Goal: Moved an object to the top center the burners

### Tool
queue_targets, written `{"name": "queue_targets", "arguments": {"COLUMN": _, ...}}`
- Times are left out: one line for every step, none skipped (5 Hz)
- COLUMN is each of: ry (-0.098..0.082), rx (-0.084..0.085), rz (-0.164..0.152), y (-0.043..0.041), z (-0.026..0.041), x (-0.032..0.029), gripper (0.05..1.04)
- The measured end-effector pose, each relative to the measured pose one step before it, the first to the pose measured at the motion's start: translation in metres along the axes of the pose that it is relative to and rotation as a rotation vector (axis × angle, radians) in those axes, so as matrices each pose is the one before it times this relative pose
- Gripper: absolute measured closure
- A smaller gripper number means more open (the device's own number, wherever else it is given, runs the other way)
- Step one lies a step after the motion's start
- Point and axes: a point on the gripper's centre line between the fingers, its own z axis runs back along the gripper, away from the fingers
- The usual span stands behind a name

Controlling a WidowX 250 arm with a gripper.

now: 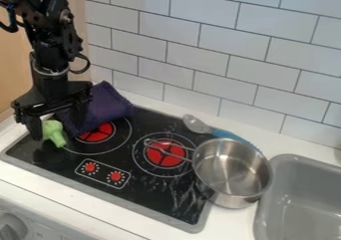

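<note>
In the camera view, the black end effector (pixel 58 132) hangs down at the left over the back-left part of the cooktop (pixel 150 186). Its two fingers stand apart, with a clear gap between the tips.

The task leaves its object unnamed; two things are close to the fingers. The green toy broccoli (pixel 53 131) shows between the fingertips, much nearer the outer left one, its head beside that finger and its stem slanting toward the front right. Whether it touches the finger, I cannot tell. The dark purple cloth (pixel 106 107) lies bunched behind and to the right of the fingers, partly hidden by the right one, and covers the rear edge of the left burner (pixel 96 132).

The steel saucepan (pixel 231 169) is well to the right of the end effector, across the cooktop's right edge, with its wire handle (pixel 170 152) reaching over the right burner (pixel 165 155). Behind it lies a blue-handled spoon (pixel 197 124). The grey sink (pixel 299 194) is set in the white counter (pixel 67 200) at the right.
</note>
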Motion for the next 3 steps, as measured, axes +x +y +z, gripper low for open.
{"name": "queue_targets", "arguments": {"ry": -0.0047, "rx": 0.0095, "rz": 0.0122, "y": 0.00201, "z": -0.00068, "x": -0.00003, "gripper": 0.439}}
{"name": "queue_targets", "arguments": {"ry": 0.0102, "rx": 0.0057, "rz": 0.0016, "y": 0.00074, "z": 0.00024, "x": -0.00136, "gripper": 0.538}}
{"name": "queue_targets", "arguments": {"ry": 0.0044, "rx": 0.0065, "rz": -0.0072, "y": 0.00119, "z": 0.00078, "x": -0.0007, "gripper": 0.538}}
